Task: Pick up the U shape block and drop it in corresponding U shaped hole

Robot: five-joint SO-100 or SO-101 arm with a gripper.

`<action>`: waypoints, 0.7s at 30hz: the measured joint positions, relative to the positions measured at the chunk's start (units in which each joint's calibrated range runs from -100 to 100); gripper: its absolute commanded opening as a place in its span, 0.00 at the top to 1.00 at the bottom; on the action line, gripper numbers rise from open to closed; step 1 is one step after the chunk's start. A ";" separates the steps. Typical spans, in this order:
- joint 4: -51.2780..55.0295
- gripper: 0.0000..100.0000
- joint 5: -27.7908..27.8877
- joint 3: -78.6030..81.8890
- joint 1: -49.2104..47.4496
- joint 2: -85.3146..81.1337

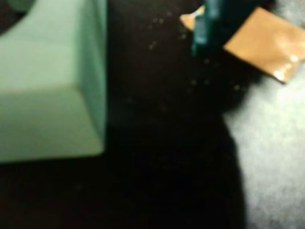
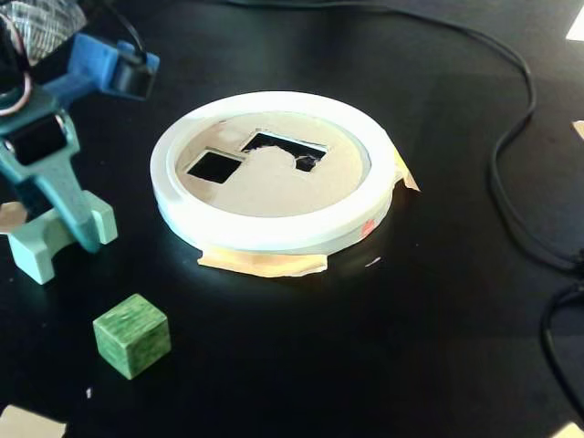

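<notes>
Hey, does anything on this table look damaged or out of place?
Mostly tidy. The U-shaped hole in the cardboard lid has a ragged, torn edge on its right side, and the masking tape under the white ring sticks out unevenly.

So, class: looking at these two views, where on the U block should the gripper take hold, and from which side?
Probably across the top of the U block, coming down from above. In the fixed view it stands like an arch, its two legs resting on the table, with a slot between them that opens downward. The gripper is already down at it.
</notes>
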 measured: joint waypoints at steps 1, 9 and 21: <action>-0.10 0.28 0.00 0.00 0.00 0.18; -0.29 0.74 0.00 0.00 0.10 0.45; -0.29 0.93 0.00 0.00 0.10 0.45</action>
